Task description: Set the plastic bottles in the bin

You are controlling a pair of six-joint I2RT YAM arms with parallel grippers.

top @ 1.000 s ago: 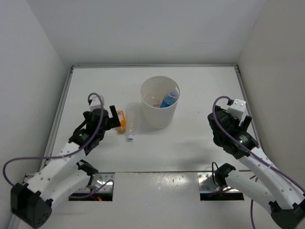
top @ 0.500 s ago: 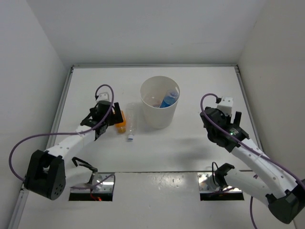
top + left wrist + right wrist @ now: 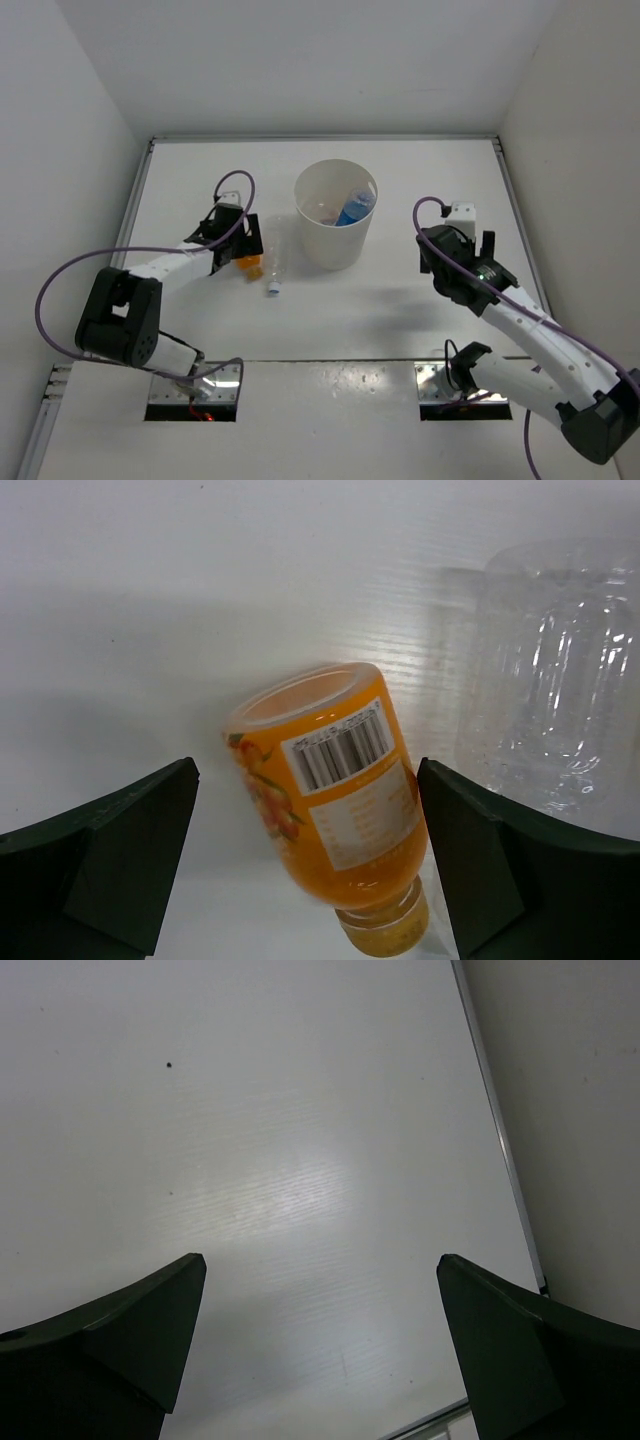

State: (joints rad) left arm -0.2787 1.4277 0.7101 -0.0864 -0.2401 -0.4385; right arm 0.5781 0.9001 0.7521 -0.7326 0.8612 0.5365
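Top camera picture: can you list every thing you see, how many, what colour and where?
bin: one, cream-white, standing mid-table.
blue bottle: one, blue label and cap, inside the bin.
pale shape: one, whitish, inside the bin, too unclear to name.
orange bottle: one, orange, lying left of the bin, between the open fingers of the left end effector.
clear bottle: one, see-through with white cap, lying between the orange bottle and the bin.
table: one, white, walled on three sides.
left end effector: one, dark, open, not gripping.
right end effector: one, dark, open, empty, right of the bin.
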